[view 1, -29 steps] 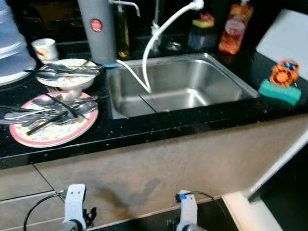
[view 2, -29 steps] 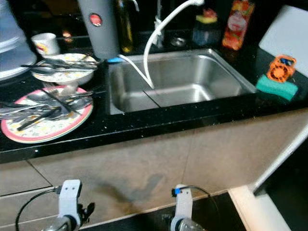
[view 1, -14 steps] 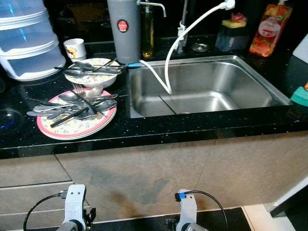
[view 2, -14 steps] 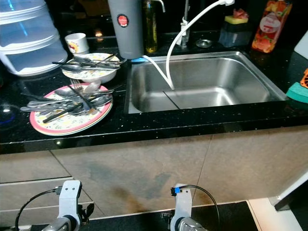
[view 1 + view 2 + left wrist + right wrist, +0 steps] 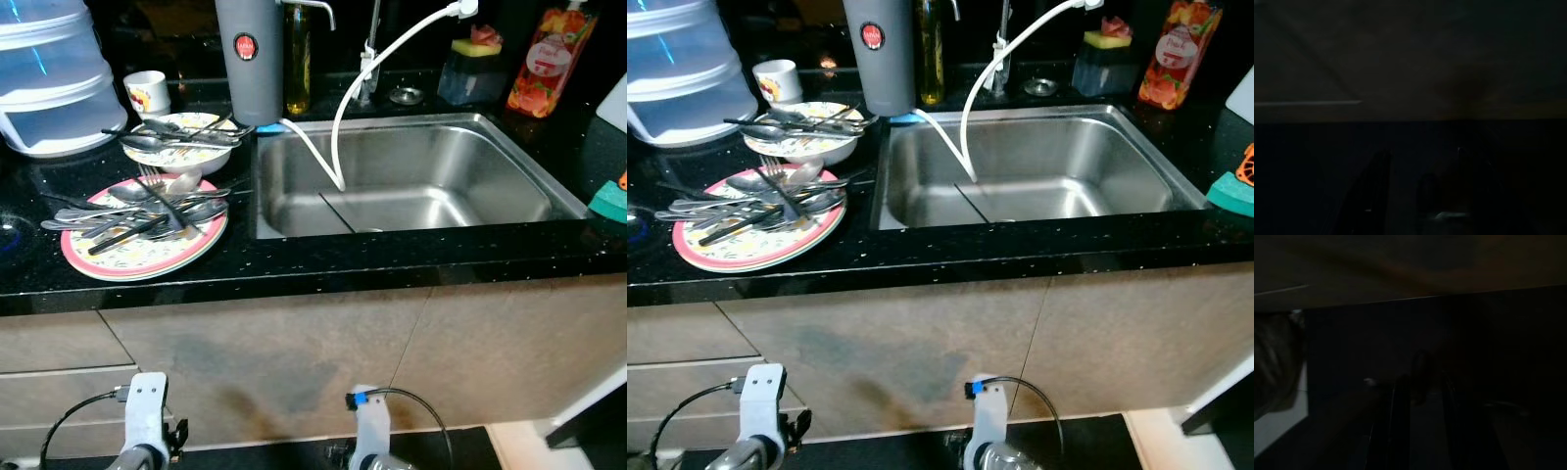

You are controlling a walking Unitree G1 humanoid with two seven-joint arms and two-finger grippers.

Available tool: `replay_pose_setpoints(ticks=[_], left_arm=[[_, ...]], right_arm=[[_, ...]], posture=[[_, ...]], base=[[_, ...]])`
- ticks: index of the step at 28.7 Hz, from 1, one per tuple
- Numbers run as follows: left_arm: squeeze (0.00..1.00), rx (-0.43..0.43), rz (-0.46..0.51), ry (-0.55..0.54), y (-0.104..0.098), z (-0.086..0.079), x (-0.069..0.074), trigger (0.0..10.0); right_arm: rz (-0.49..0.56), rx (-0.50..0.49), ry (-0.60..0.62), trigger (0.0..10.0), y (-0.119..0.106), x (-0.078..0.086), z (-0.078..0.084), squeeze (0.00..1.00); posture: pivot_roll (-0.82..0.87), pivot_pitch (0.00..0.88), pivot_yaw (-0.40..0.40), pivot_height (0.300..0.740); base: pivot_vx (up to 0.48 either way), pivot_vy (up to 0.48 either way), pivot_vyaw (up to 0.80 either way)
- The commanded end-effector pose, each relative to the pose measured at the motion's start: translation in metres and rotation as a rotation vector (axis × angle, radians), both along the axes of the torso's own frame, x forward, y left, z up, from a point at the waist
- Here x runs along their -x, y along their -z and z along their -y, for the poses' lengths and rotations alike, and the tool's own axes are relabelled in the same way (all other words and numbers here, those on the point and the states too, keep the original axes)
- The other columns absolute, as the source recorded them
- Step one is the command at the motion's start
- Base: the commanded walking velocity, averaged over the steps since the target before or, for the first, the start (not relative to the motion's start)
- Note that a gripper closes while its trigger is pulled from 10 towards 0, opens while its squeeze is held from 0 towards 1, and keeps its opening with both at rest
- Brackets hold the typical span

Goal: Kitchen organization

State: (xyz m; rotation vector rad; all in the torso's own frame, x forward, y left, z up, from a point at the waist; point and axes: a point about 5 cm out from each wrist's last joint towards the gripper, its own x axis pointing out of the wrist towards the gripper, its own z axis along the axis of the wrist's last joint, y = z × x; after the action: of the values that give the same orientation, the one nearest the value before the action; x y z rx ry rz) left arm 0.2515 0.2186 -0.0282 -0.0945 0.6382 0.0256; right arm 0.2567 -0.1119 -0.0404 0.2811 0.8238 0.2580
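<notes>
A black speckled kitchen counter [image 5: 323, 266] with a stainless steel sink [image 5: 411, 181] set in it faces the robot, above beige tiled cabinet fronts [image 5: 294, 362]. Near the counter's left front edge sits a pink-rimmed patterned plate [image 5: 142, 253] piled with forks, spoons and dark-handled cutlery [image 5: 137, 211]. Just behind it, a patterned bowl [image 5: 181, 147] carries more cutlery laid across its rim. A small printed cup [image 5: 147, 92] stands toward the back edge, beside stacked translucent plastic containers [image 5: 49, 78] at the back left corner. A grey cylindrical canister with a red dot [image 5: 250, 59] stands at the sink's back left corner, with a bottle of yellow oil [image 5: 298, 59] just beside it. A white hose [image 5: 377, 69] arcs from the tap area down into the basin. Along the back edge are a dark sponge holder with a yellow sponge [image 5: 472, 69] and an orange dish-soap bottle [image 5: 544, 61]. A green sponge [image 5: 612, 201] lies at the counter's right edge.

Both arms hang low before the cabinet fronts: the left wrist [image 5: 147, 416] and the right wrist [image 5: 367, 426] sit well below the counter edge. In the dark wrist views, the left gripper [image 5: 1422, 196] and right gripper [image 5: 1422, 396] each show two black fingers standing apart, holding nothing.
</notes>
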Motion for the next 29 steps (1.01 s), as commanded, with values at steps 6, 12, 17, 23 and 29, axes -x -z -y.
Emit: replay_pose_setpoints(ticks=[6, 12, 17, 23, 29], left_arm=[[0.0, 0.027, -0.003, -0.029, 0.0033, 0.0001, 0.0043, 10.0], [0.0, 0.022, 0.007, -0.026, 0.0028, 0.0002, 0.0044, 10.0], [0.0, 0.002, 0.018, -0.009, 0.0016, -0.0001, 0.0036, 10.0], [0.0, -0.031, 0.029, 0.043, -0.0001, 0.0022, 0.0023, 10.0], [0.0, -0.031, 0.035, 0.064, -0.0007, 0.0041, 0.0014, 10.0]], right_arm=[[-0.012, -0.005, -0.02, 10.0, 0.001, 0.002, -0.0048, 0.0], [-0.008, 0.0, -0.033, 10.0, 0.0002, 0.0011, -0.0051, 0.0], [-0.006, 0.003, -0.037, 10.0, 0.0001, 0.001, -0.0047, 0.0], [-0.014, -0.008, -0.026, 10.0, 0.0005, 0.0014, -0.004, 0.0], [-0.017, -0.004, -0.011, 10.0, 0.0008, 0.0013, -0.002, 0.0]], posture=[[0.03, 0.184, 0.027, 0.74], [0.03, 0.185, 0.019, 0.74], [0.04, 0.185, 0.017, 0.74], [0.04, 0.181, 0.01, 0.74], [0.04, 0.173, 0.012, 0.74]], base=[[0.0, 0.0, 0.0], [0.0, 0.274, 0.0], [0.0, 0.0, 0.0], [0.0, 0.0, 0.0], [0.0, 0.0, 0.0]])
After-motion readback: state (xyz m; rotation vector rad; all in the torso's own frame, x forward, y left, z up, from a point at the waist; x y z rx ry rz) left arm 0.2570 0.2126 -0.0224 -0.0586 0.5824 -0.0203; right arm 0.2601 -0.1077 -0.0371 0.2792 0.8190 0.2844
